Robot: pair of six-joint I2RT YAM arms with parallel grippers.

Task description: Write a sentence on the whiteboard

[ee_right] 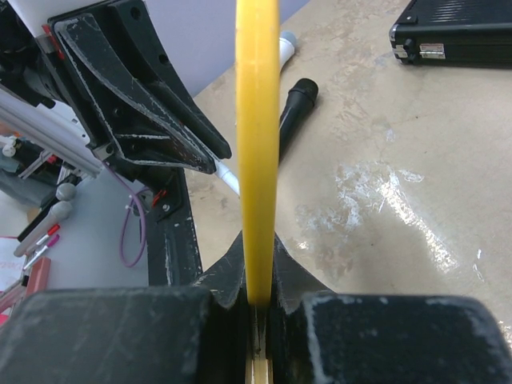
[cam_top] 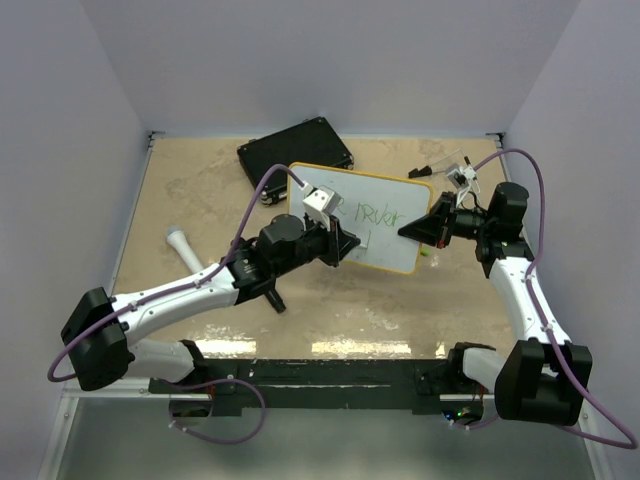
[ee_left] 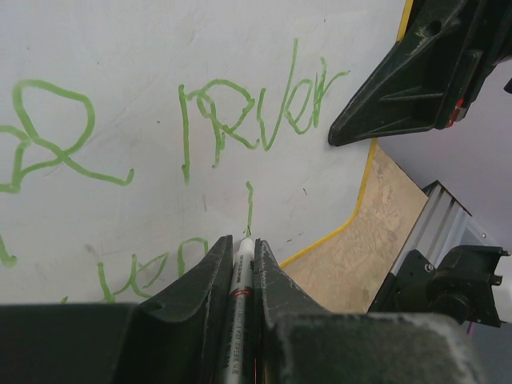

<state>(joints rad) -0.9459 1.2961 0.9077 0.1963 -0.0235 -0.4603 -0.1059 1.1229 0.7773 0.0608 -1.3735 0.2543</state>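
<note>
The whiteboard point(cam_top: 392, 200), white with a yellow rim, is held tilted above the table. My right gripper point(cam_top: 418, 230) is shut on its right edge; in the right wrist view the yellow rim point(ee_right: 257, 120) runs up from between the fingers of that gripper point(ee_right: 258, 292). My left gripper point(cam_top: 350, 243) is shut on a white marker point(ee_left: 239, 280), whose tip touches the board's face point(ee_left: 120, 64) at the foot of a short green stroke. The sentence point(ee_left: 256, 112) is green handwriting in two lines, with "River" legible; it also shows in the top view point(cam_top: 375, 214).
A black case point(cam_top: 295, 150) lies at the back of the table, also in the right wrist view point(ee_right: 456, 32). A white cylinder point(cam_top: 185, 248) lies at the left, a black cylinder point(ee_right: 292, 108) under the left arm. Small items point(cam_top: 445, 168) sit back right.
</note>
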